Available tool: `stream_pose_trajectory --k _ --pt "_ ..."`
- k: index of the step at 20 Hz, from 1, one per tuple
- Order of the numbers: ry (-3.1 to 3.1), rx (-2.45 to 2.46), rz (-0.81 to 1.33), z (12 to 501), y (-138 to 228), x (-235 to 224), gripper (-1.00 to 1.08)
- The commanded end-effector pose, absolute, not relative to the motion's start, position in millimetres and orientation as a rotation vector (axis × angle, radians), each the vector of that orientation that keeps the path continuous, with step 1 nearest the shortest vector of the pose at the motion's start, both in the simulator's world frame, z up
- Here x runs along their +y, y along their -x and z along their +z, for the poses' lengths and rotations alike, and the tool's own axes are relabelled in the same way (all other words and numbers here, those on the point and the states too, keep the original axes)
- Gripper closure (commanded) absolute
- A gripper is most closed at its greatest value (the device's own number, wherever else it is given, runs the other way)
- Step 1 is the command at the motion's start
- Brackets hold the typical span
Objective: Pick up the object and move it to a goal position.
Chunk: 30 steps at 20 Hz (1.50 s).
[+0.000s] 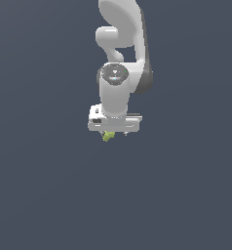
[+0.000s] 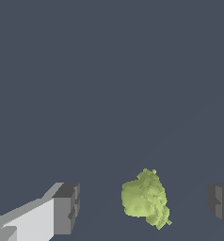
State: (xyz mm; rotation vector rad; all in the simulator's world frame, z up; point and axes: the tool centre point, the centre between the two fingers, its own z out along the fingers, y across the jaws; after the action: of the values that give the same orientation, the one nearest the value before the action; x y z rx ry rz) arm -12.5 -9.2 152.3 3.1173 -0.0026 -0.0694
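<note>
One object (image 2: pixel 145 199), a lumpy yellow-green blob, is being framed between the two spread fingers (image 2: pixel 67 209) of the gripper (image 2: pixel 144 207), untouched by either pad in the wrist view. In the exterior view, it is being partly hidden beneath the gripper (image 1: pixel 113 133). Bare dark surface is being shown all around. No writing is being displayed.

Exterior view: high, looking steeply down on the arm (image 1: pixel 122 58) from a distance; the arm runs in from the top edge, the plain dark surface fills the frame. Wrist view: rides on the wrist, faces along the tool (image 2: pixel 142 207), very close. Both fingers (image 2: pixel 64 209) frame its lower edge. Shared ground: the tool (image 1: pixel 113 133) and the blob (image 1: pixel 107 136) (image 2: pixel 145 197) between the fingers.
</note>
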Motion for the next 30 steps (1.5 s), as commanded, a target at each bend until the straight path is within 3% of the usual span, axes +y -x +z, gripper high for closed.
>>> stream_pose_trajectory --k 1,18,30 --pt "-3.117 -0.003 -0.069 152.3 12.5 -9.2 -0.92" --pt "-3.100 -0.010 -0.049 157.0 14.2 -28.4 -0.92" --pt "-3.121 0.217 -0.023 114.0 57.6 -36.8 -0.92"
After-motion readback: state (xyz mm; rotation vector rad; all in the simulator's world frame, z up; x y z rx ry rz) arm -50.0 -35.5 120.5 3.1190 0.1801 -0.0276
